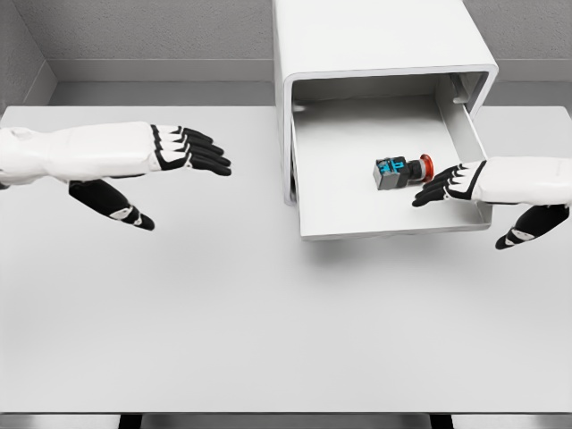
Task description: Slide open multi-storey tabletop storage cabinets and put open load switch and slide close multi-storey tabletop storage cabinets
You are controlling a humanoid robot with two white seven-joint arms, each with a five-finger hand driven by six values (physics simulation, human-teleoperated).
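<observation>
Clearly before the pick-up step: load switch lying on its side inside the pulled-out drawer of the white storage cabinet, upper right of the frame, red button end toward the right, grey body with blue terminals toward the left. Right hand reaching in from the right edge, fingers spread and loose, tips just beside the red button, pinching nothing; whether a tip touches the switch, impossible to tell. Thumb hanging below, outside the drawer's front right corner. Left hand hovering at upper left of the frame over the bench, well apart from the cabinet, fingers straight and pressed together, thumb hanging lower, holding nothing.

Judged from the layout: opening done, switch not yet picked up, closing not yet done. Probably next: closing the right hand's fingers over the switch and gripping it inside the drawer.
</observation>
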